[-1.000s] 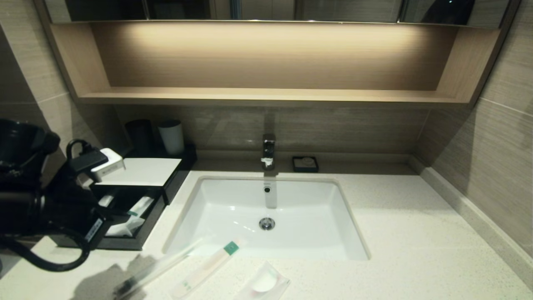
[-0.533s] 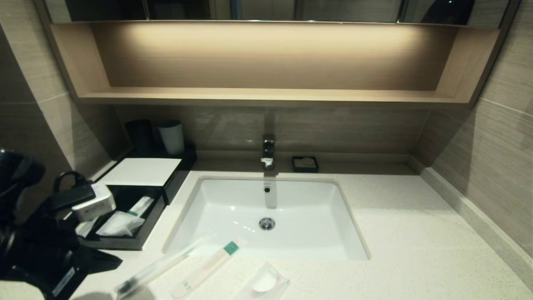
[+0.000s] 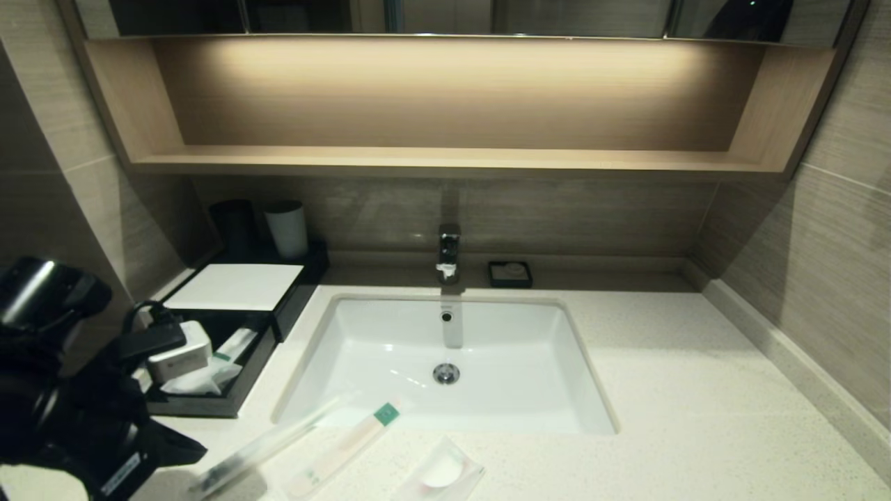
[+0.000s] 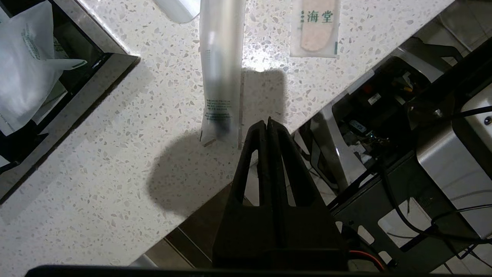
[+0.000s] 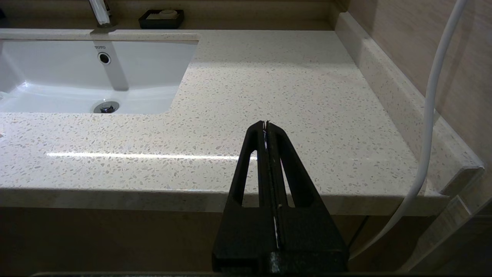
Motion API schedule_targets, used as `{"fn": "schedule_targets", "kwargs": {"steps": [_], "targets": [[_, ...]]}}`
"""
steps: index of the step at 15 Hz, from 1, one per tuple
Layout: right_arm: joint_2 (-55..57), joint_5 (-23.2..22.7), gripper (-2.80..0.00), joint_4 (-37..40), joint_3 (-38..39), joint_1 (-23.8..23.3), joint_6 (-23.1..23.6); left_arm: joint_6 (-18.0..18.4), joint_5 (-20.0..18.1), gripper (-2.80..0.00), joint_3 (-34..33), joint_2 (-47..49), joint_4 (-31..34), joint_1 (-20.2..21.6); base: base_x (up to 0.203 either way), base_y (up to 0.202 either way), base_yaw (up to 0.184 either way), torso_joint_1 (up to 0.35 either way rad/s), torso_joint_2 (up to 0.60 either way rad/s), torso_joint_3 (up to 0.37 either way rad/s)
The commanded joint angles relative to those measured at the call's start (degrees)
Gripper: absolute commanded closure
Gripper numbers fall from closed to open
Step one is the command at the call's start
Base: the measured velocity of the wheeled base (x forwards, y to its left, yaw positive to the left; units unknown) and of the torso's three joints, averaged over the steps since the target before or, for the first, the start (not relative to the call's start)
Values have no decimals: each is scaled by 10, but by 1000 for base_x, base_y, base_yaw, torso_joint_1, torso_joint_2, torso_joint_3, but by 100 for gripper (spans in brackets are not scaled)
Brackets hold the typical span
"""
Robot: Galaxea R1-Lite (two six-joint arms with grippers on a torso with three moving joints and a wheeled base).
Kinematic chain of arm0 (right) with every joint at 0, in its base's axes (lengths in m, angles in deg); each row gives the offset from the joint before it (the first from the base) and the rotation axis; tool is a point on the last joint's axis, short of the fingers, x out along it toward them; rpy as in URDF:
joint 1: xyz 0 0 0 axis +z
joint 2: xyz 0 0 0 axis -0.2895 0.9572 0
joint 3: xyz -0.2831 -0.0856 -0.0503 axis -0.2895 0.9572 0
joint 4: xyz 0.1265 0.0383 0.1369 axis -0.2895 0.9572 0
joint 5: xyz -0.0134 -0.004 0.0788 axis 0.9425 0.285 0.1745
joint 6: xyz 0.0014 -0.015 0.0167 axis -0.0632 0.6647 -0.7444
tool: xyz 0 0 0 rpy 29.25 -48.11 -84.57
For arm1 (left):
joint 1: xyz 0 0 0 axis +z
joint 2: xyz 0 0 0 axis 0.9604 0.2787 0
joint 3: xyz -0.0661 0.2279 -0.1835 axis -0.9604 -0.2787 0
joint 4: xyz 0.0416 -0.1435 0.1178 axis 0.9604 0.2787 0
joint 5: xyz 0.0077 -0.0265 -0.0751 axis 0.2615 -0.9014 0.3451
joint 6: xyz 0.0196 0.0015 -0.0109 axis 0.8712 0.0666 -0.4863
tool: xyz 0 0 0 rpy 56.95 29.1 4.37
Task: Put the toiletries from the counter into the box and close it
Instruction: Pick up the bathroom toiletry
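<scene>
The pale cream speckled stone counter (image 3: 668, 390) has a broad bare stretch to the right of the white rectangular sink basin (image 3: 445, 362), running to the raised stone kerb along the right wall. In front of the basin only a narrow strip reaches the counter's front edge, and all three wrapped items lie on it.

The long clear sleeve with a dark end (image 3: 268, 445) lies slantwise, its dark end toward the front edge. Just beside it, on its right, lies the long whitish packet with a green end (image 3: 348, 445), roughly parallel, the green end pointing at the basin. Further right sits the small square clear sachet with a white disc (image 3: 440, 474).

The left gripper (image 4: 268, 122) hangs above the front edge of the counter, its black fingers pressed together with nothing between them, tips just beside the sleeve's dark end. The right gripper (image 5: 266, 124) is likewise clenched and empty, low in front of the counter edge at the right.

The low black rectangular box with a flat white top (image 3: 237, 287) stands left of the basin; its shallow drawer tray (image 3: 240, 390) is pulled out and holds white wrapped packets (image 3: 202, 379). Behind the box stand a black cup (image 3: 233, 224) and a white cup (image 3: 287, 228).
</scene>
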Motion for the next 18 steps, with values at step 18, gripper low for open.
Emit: {"fn": "schedule_targets", "kwargs": {"steps": [18], "targets": [[0, 0, 0, 0, 1, 0, 0, 15, 46, 0, -8, 114, -20, -2, 0, 0, 0, 0, 0, 0]]}}
